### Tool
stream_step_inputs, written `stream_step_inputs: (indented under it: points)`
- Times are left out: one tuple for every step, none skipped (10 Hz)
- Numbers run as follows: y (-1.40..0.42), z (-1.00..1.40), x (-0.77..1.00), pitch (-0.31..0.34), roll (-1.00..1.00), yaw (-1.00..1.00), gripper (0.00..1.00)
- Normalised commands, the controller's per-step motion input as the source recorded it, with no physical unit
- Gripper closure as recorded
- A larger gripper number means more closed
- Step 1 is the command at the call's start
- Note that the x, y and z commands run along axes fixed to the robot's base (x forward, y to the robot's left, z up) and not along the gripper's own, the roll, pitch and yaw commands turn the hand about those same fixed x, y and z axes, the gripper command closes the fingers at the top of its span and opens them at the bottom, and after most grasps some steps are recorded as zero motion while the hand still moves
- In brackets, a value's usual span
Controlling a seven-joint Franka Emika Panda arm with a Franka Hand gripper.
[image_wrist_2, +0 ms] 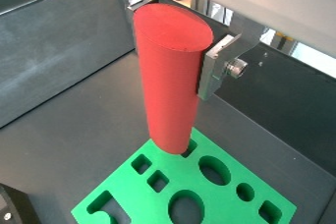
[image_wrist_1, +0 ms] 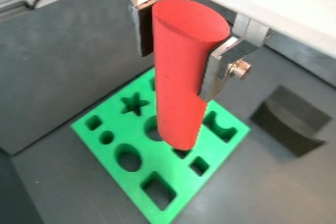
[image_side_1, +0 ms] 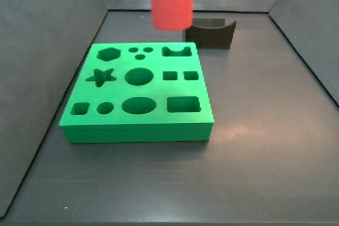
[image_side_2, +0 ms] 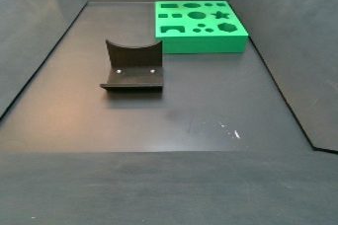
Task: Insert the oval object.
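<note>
The oval object is a tall smooth red peg (image_wrist_1: 182, 81). My gripper (image_wrist_1: 180, 56) is shut on its upper part and holds it upright, with a silver finger (image_wrist_1: 218, 69) on each side. Both wrist views show this; the gripper (image_wrist_2: 178, 46) and peg (image_wrist_2: 171, 95) hang above the green board (image_wrist_2: 132, 184). The board (image_wrist_1: 98, 135) has several shaped holes, among them an oval one (image_side_1: 138, 105). In a side view the peg's lower part (image_side_1: 171, 0) hangs above the board's far edge (image_side_1: 139, 131), and the gripper is out of frame. In a side view the board (image_side_2: 205, 43) shows without peg or gripper.
The dark fixture (image_side_1: 212, 32) stands on the floor beside the board's far corner; it also shows in a wrist view (image_wrist_1: 292, 118) and in a side view (image_side_2: 132, 69). Dark walls enclose the grey floor (image_side_2: 172, 120).
</note>
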Motion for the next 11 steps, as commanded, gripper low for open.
stream_step_inputs:
  points:
    - [-0.83,-1.00,-0.06,0.154,0.12,0.32,1.00]
    - [-0.83,-1.00,-0.05,0.149,0.11,0.30,1.00]
    - [-0.39,-0.99,-0.13,0.130,0.00,0.27,1.00]
    - [0.00,-0.81,-0.06,0.174,0.00,0.09,1.00]
    - [0.00,-0.73,-0.20,0.121,0.00,0.02,1.00]
    - [0.00,-0.66,-0.28,0.086,0.00,0.00,1.00]
    - [0.00,-0.53,-0.22,0.087,0.00,0.00,1.00]
    - [-0.09,-0.48,-0.17,0.051,0.00,0.00,1.00]
    - [-0.16,-0.42,0.00,0.000,-0.02,0.07,1.00]
    - [-0.22,-0.32,0.18,0.016,0.00,0.04,1.00]
    - [-0.17,-0.24,0.23,0.014,-0.01,0.00,1.00]
